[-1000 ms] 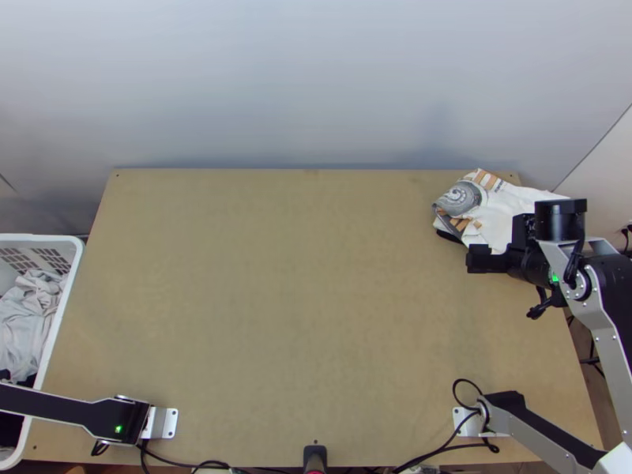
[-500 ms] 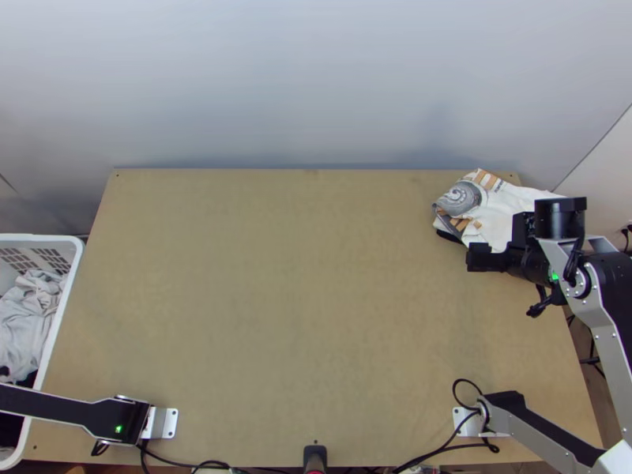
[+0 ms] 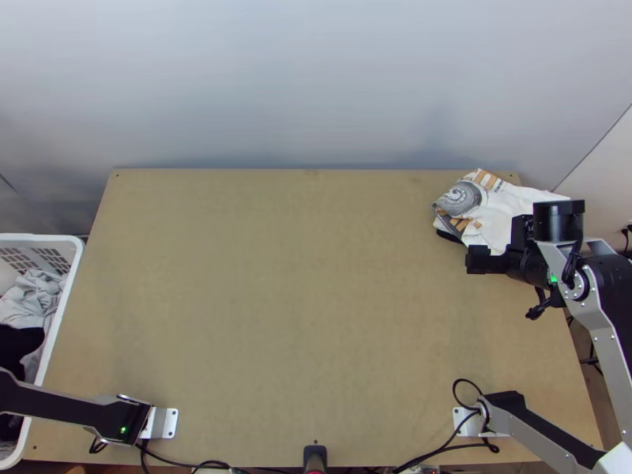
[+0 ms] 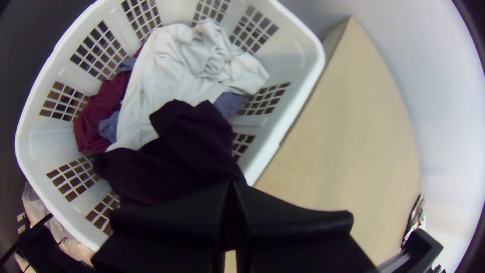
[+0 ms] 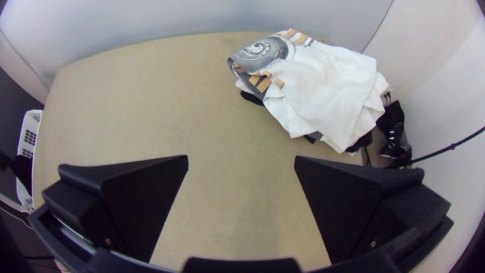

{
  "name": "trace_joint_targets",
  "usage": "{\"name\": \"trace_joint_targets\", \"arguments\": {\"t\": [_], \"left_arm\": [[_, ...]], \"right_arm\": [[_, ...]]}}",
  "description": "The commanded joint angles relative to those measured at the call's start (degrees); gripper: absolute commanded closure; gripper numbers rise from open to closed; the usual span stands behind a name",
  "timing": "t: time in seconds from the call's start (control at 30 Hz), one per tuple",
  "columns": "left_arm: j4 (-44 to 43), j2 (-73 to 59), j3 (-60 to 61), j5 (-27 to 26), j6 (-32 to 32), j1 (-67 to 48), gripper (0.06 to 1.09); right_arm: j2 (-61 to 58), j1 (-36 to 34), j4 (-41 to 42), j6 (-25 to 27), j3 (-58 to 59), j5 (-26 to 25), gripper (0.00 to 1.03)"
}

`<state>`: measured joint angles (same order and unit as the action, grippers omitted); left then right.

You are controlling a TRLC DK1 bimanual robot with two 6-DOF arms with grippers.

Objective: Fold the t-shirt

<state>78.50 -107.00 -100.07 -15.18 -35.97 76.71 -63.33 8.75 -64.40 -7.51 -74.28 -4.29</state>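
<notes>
A dark cloth, black in the top view (image 3: 20,344) and deep purple in the left wrist view (image 4: 177,151), hangs bunched over the laundry in the white basket (image 3: 71,276). My left gripper (image 4: 233,186) is shut on its upper part, above the basket. My right gripper (image 3: 483,259) is over the table's right side, just on the near side of a pile of folded shirts (image 3: 498,213). In the right wrist view the same gripper (image 5: 241,157) stands wide open, with bare table between its fingers.
The pile, topped by a white shirt with a grey and orange print (image 5: 328,86), lies at the table's far right corner. White, maroon and bluish clothes (image 4: 177,65) fill part of the basket. The wooden table (image 3: 300,300) is bare across its middle.
In the top view, the dark cloth has come into sight over the basket's pale clothes, and the left arm has shifted slightly. The right arm and the pile have hardly changed.
</notes>
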Motion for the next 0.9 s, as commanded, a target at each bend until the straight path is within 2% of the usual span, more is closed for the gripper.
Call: {"name": "trace_joint_targets", "arguments": {"t": [0.0,0.17,0.4,0.57,0.67,0.73,0.87], "left_arm": [[3.77,15.68,7.44,-7.06,3.53,-9.47,1.04],[3.24,27.20,12.62,-9.34,8.19,-23.09,1.04],[2.36,32.56,12.62,-11.36,24.28,-43.04,1.04],[-0.28,36.25,12.88,-11.28,39.22,-64.23,1.04],[-4.76,36.42,14.20,-10.92,48.36,-79.34,1.04],[-10.74,36.25,16.22,-9.61,53.72,-90.24,1.04],[-16.98,32.21,16.93,-8.46,58.47,-103.34,1.04]], "right_arm": [[1.19,-0.05,-0.02,-0.49,1.42,-0.01,0.05],[2.51,-0.32,-0.11,-0.58,2.30,-0.01,0.05],[5.32,-1.63,-0.46,-0.58,3.97,-0.01,0.05],[8.40,-2.34,-0.64,-0.67,6.78,-0.01,0.05],[9.98,-2.87,-1.08,-0.75,8.27,-0.01,0.05],[11.56,-3.57,-1.16,-0.75,9.51,-0.01,0.05],[14.81,-4.71,-1.34,-1.02,11.53,-0.01,0.05]]}}
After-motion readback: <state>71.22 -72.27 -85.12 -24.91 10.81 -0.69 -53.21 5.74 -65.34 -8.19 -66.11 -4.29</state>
